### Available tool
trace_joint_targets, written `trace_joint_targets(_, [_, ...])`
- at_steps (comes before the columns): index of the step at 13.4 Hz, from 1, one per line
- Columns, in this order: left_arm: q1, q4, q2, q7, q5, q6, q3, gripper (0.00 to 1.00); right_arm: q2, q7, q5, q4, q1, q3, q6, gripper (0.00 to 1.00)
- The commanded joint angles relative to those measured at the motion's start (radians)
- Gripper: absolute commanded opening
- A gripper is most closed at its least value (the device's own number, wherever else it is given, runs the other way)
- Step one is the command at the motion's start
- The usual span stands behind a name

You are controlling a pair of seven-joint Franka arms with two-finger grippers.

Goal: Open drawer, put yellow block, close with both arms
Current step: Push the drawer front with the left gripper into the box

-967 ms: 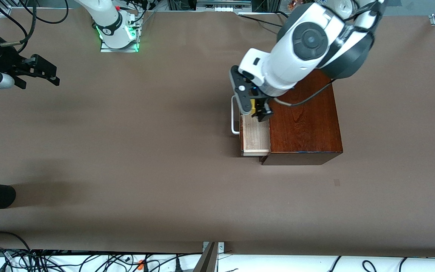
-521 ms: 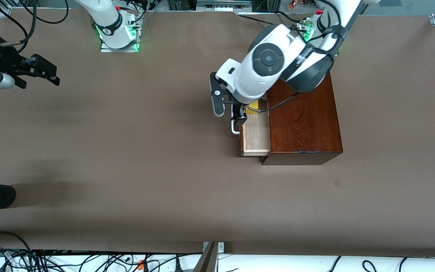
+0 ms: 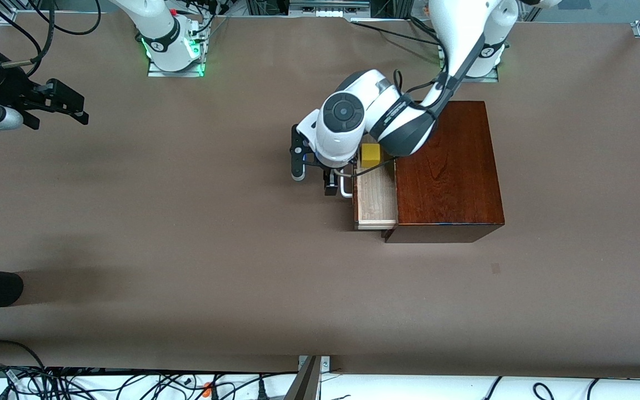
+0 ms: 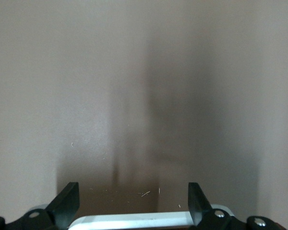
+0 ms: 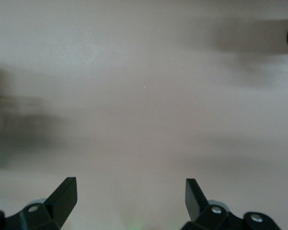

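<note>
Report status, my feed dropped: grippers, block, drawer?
Left gripper open at white bar handle. Right gripper open, waiting. Small yellow cube in open pale-wood drawer. Nothing blocking.

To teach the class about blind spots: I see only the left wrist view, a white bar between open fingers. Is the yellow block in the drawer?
Observer: Yes. The yellow block lies in the open drawer, at the end farther from the front camera.
Operator: What is that bar?
Observer: The drawer's handle; the left gripper is open at it.
Operator: The right arm?
Observer: Waiting, right gripper open over the table toward its own end.
</note>
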Motion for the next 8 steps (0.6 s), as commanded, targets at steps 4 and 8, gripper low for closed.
trace_joint_targets(4, [0.002, -0.079, -0.008, 0.027, 0.042, -0.003, 0.005, 1.0, -0.008, -0.01, 0.001, 0.01, -0.001, 0.001, -0.018, 1.0])
trace_joint_targets(8, [0.011, -0.088, -0.011, 0.045, 0.082, -0.043, 0.006, 1.0, -0.008, -0.01, 0.003, 0.01, -0.001, 0.001, -0.021, 1.0])
